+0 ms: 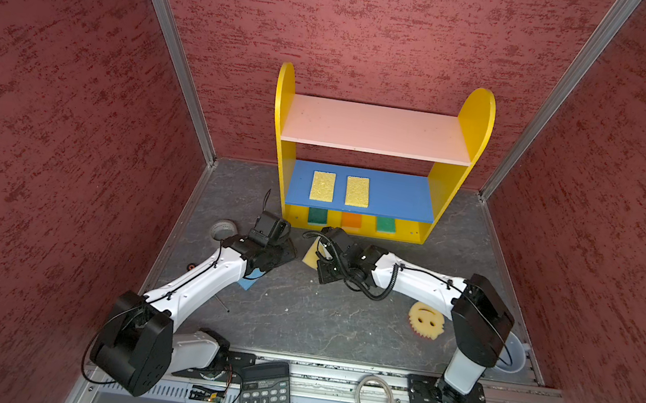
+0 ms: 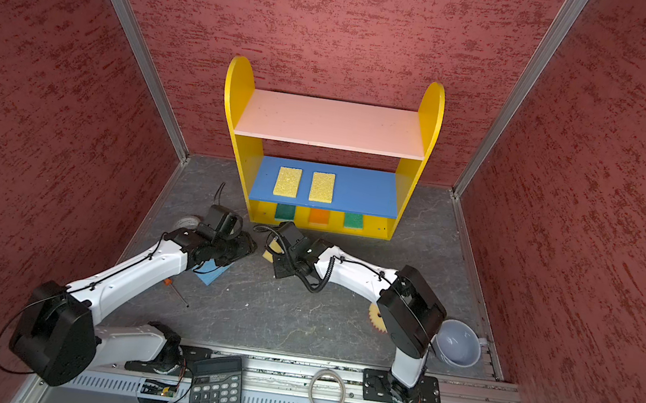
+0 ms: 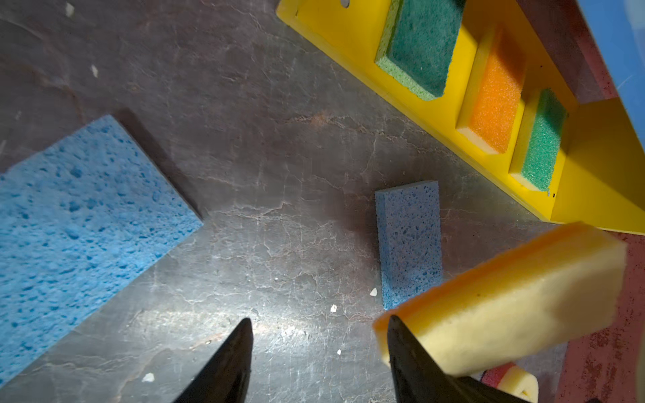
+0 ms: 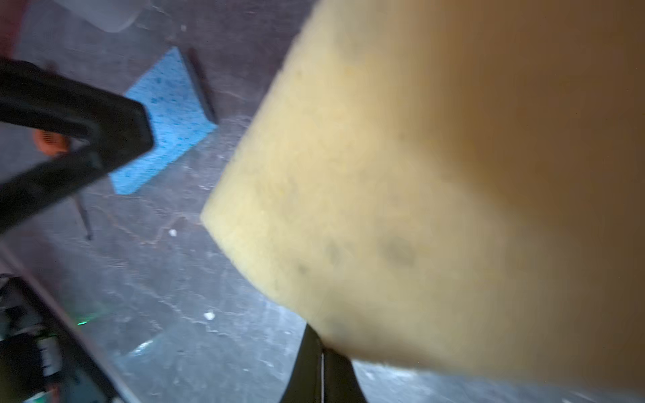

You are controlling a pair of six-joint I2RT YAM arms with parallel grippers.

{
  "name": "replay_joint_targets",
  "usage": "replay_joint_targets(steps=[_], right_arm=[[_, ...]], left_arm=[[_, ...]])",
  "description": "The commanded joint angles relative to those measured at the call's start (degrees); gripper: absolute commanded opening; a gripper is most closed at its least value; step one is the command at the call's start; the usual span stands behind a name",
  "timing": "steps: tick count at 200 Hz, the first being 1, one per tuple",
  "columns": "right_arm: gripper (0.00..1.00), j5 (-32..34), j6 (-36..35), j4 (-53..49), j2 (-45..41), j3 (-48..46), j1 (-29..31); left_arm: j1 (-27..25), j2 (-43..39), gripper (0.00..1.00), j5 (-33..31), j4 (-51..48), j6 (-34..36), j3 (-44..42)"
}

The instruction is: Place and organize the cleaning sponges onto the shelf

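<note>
Right claw (image 1: pixel 322 257): pinched on a yellow sponge (image 1: pixel 310 256). I hold it clear of the floor, just in front of the shelf (image 1: pixel 465 119), near the left end of the bottom tier.
Left claw (image 3: pixel 319 331): spread, with nothing between its fingers. The yellow sponge passes just beside one of them.

Controlling relation: the free stretch of the blue board (image 1: pixel 397 197) lies above and beyond my right claw. It is to the right of the shelved pair (image 1: pixel 322 186) of yellow sponges. That pair lies with long axes front to back. The held sponge is tilted, so I judge it needs turning to match. The right arm is the nearer one.

Materials: the held sponge is a soft, fine-foam block with a thin orange layer along one long side. On the floor, the near blue sponge (image 3: pixel 87 226) and the far blue sponge (image 3: pixel 410 244) are flat, open-pored slabs. The shelf boards look rigid, smooth and painted.
</note>
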Motion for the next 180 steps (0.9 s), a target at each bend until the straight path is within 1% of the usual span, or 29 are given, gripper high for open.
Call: replay_joint_targets(steps=[1,37,45,59,77,96,113,143,152,160,172,180], right_arm=[[0.0,12.15,-9.74,-13.87,-4.6,1.14,-1.45],[0.0,13.6,-12.58,-15.17,-12.12,-4.4,-6.9],[0.0,12.88,-13.53,-14.99,-13.76,-5.15,-8.56],[0.0,9.73,-15.38,-15.79,-15.3,-5.47,-11.44],[0.0,7.74,-16.13,-18.27,-15.39,-5.45,-13.8],[0.0,3.03,-15.55,-19.5,-14.4,-7.63,-15.45],[0.0,-0.56,-14.34,-18.63,-12.61,-10.72,-16.12],[0.0,-1.46,-13.2,-14.51,-10.48,-15.09,-16.86],[0.09,-1.85,-12.65,-13.74,-10.31,-15.58,-17.47],[0.2,-1.48,-12.1,-12.86,-10.57,-16.06,-17.98],[0.35,0.47,-10.95,-11.32,-11.33,-16.95,-19.02],[0.43,1.63,-10.04,-10.47,-11.94,-17.36,-20.07]], left_arm=[[1.38,-1.58,0.63,0.46,-1.51,1.38,0.91],[2.61,-3.63,0.67,0.35,-2.31,1.76,0.69],[3.05,-3.72,0.68,0.67,-2.33,1.72,0.59],[3.72,-3.42,0.69,1.83,-2.42,1.53,0.75],[3.75,-2.89,0.69,2.28,-2.84,1.92,1.39],[3.8,-3.01,0.69,2.31,-3.64,2.3,1.86],[4.06,-3.28,0.7,2.37,-3.67,2.79,1.5],[4.92,-3.55,0.7,3.48,-3.09,2.73,0.68],[5.03,-3.63,0.7,3.89,-2.9,2.79,0.55],[5.03,-3.63,0.7,3.86,-2.9,2.8,0.51],[5.1,-3.55,0.7,3.72,-2.9,2.95,0.33],[5.17,-3.62,0.7,3.88,-3.0,2.79,0.27]])
